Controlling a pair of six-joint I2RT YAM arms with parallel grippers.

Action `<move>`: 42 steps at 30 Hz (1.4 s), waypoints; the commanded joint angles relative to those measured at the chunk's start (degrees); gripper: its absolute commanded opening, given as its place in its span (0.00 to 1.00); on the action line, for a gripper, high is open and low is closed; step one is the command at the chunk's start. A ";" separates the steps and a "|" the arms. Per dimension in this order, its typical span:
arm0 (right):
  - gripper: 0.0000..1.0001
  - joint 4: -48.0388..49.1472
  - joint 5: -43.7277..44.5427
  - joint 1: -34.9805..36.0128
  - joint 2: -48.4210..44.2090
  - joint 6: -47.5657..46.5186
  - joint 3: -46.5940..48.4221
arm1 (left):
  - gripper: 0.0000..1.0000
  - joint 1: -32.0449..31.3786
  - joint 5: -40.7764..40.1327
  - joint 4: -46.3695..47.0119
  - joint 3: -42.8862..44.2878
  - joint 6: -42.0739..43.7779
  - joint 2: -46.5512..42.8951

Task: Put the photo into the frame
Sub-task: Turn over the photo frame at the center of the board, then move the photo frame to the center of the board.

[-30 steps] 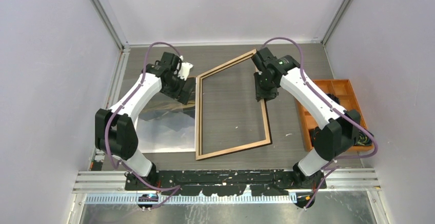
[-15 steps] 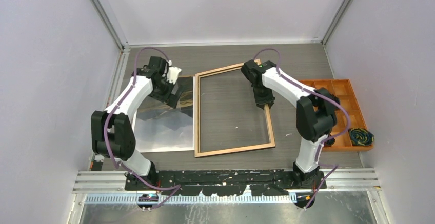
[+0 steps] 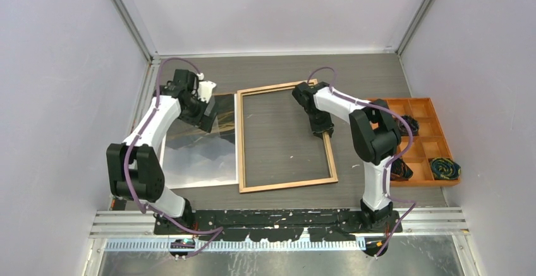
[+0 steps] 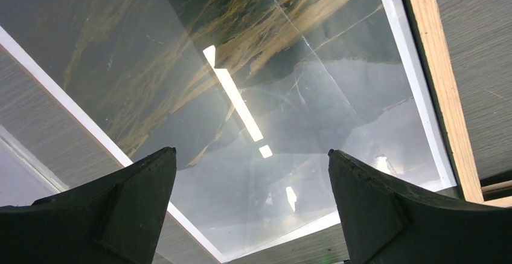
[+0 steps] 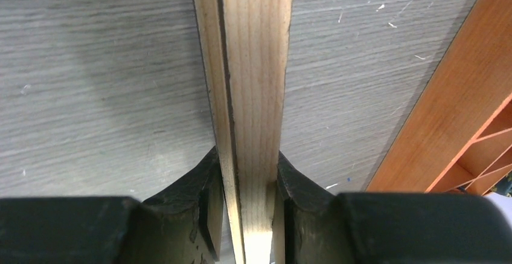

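The frame lies wood side up in the middle of the table. My right gripper is shut on its right rail near the middle. In the right wrist view the pale wood rail runs between the two black fingers of that gripper, both pressed against it. The photo lies picture side up to the left of the frame, its right edge along the frame's left rail. My left gripper hovers open over the photo's far end. In the left wrist view that gripper spreads wide above the glossy print, holding nothing.
An orange compartment tray stands at the right edge, close to the frame's right rail, and also shows in the right wrist view. Dark coiled items lie in its near compartments. Walls close in the table on three sides.
The frame has tilted down toward the table, its right rail lowered by my right gripper. My left gripper moved left over the photo, still open.
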 commanded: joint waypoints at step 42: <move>0.92 17.09 -29.08 22.56 19.02 15.70 40.66 | 0.90 38.39 -15.65 6.41 -1.24 9.92 -1.10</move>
